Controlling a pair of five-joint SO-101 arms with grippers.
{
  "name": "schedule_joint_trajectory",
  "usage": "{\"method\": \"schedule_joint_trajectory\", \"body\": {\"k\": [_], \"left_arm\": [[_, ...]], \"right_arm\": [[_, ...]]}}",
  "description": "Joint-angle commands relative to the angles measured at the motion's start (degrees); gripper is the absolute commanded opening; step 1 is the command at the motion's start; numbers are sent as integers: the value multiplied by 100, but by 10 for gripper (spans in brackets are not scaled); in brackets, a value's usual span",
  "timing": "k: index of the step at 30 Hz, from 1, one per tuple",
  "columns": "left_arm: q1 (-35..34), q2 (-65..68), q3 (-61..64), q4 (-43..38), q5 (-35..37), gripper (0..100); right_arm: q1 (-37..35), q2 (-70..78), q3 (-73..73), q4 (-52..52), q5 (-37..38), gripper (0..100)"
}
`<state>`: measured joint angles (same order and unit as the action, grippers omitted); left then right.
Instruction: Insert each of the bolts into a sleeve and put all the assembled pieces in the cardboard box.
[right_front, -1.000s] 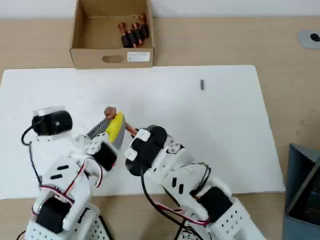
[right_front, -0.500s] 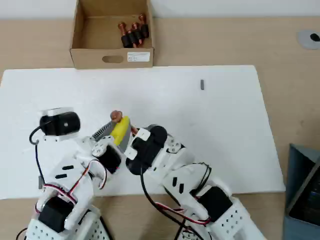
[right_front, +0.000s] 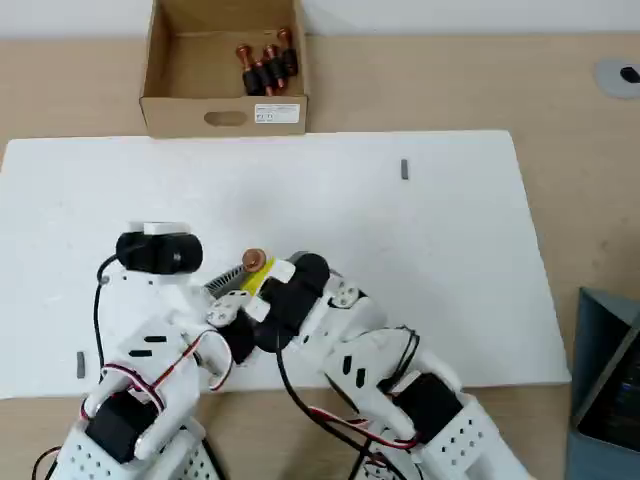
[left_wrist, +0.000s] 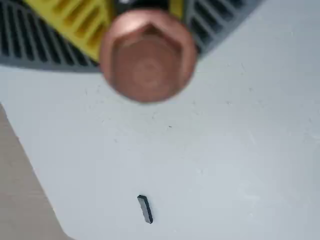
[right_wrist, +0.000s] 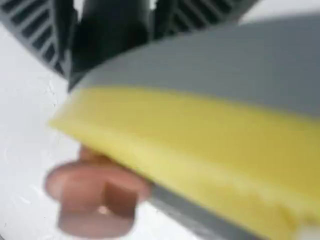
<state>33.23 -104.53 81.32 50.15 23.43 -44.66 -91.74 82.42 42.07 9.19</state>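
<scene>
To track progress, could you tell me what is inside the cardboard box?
In the cardboard box: sleeved copper bolts by the right wall; its front wall hides some floor.

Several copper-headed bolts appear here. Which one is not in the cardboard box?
The bolt clamped in the left gripper, above the white mat. The other bolts lie together inside the cardboard box.

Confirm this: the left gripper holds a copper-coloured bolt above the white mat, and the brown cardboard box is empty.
Not empty: the high view shows the brown cardboard box holding several copper-coloured bolts in black sleeves. The left gripper does hold a copper-coloured bolt above the white mat.
</scene>
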Motion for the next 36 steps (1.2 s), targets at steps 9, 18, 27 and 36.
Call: {"method": "schedule_joint_trajectory", "body": {"k": [9, 18, 27, 36], "left_arm": [[-264, 22, 9, 624, -149, 191], [-1020, 22, -492, 659, -607, 193], [-1407, 22, -1363, 659, -589, 188], [-2549, 13, -1371, 703, -1310, 11]], "right_arm": [[-40, -84, -409, -185, 26, 9], [-40, -84, -400, -185, 26, 9], [-31, -84, -391, -176, 26, 9], [224, -75, -198, -141, 0, 9]]}}
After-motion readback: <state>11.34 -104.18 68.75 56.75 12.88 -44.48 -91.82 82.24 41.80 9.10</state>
